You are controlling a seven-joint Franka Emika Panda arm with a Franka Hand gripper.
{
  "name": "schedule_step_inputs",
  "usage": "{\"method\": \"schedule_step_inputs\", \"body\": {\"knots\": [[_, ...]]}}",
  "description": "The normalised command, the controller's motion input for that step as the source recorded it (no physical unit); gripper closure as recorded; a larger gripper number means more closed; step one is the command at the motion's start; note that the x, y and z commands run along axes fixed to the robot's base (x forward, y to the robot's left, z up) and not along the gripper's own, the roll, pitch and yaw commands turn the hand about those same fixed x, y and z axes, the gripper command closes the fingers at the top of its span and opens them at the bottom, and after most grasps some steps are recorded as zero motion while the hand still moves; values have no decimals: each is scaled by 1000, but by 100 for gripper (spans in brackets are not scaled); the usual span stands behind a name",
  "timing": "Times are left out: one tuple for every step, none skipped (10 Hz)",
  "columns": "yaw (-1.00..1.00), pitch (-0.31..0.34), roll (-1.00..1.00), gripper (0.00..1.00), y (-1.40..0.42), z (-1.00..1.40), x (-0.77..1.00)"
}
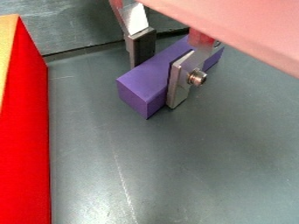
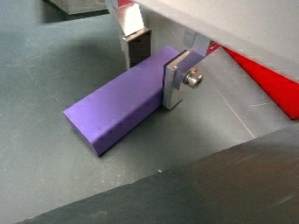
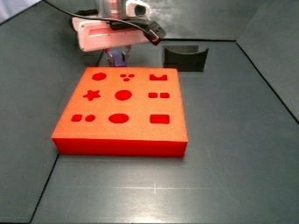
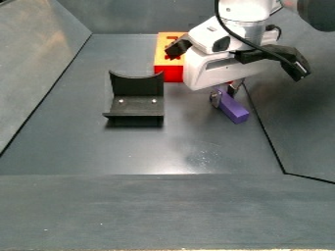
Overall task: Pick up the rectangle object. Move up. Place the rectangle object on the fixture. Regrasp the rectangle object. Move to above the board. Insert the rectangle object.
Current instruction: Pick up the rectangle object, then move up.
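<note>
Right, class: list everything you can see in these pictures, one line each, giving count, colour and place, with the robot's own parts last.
Rectangle object: one, purple, lying on the grey floor beside the board, between the gripper's fingers.
Board: one, orange-red with darker shaped cut-outs, flat on the floor.
Fixture: one, dark grey-black, standing on the floor apart from the board, nothing on it.
Floor: one, dark grey, beneath everything.
Gripper: one, silver fingers with dark pads, down at the floor, a finger on either side of the rectangle object; whether it is clamped cannot be told.
</note>
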Motion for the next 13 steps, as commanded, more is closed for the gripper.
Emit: {"method": "schedule_step_inputs", "body": {"knots": [[0,0,0,100,0,0,0],[0,0,0,100,0,0,0],[0,0,0,100,0,0,0],[0,0,0,100,0,0,0],[0,0,0,100,0,0,0],[0,0,0,100,0,0,0],[0,0,0,100,0,0,0],[0,0,0,100,0,0,0],[0,0,0,100,0,0,0],[0,0,0,100,0,0,0],[0,0,0,100,0,833,0],[-3,5,-4,100,-27,822,-11],[-2,14,-5,100,-27,756,-31]]}}
